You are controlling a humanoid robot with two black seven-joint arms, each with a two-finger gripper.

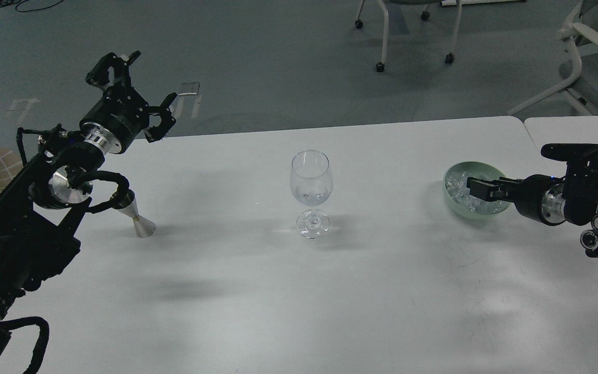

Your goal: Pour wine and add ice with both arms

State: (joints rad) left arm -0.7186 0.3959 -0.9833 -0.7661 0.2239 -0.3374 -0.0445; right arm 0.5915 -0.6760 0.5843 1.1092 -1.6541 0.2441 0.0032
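A clear wine glass (pixel 311 189) stands upright mid-table with a little clear liquid in its bowl. No stream of wine shows. A silver jigger (pixel 138 215) stands at the left, partly behind my left arm. A pale green bowl (pixel 452 174) at the right holds the heap of clear ice cubes (pixel 459 188). My left gripper (pixel 132 85) is raised off the table's far left edge, fingers spread and empty. My right gripper (pixel 478 188) reaches in from the right and lies low over the ice in the bowl; its fingers merge into one dark shape.
The white table (pixel 299 291) meets a second table (pixel 574 127) at the right. Chair legs on castors (pixel 380 66) and a white chair (pixel 584 57) stand on the grey floor beyond the far edge.
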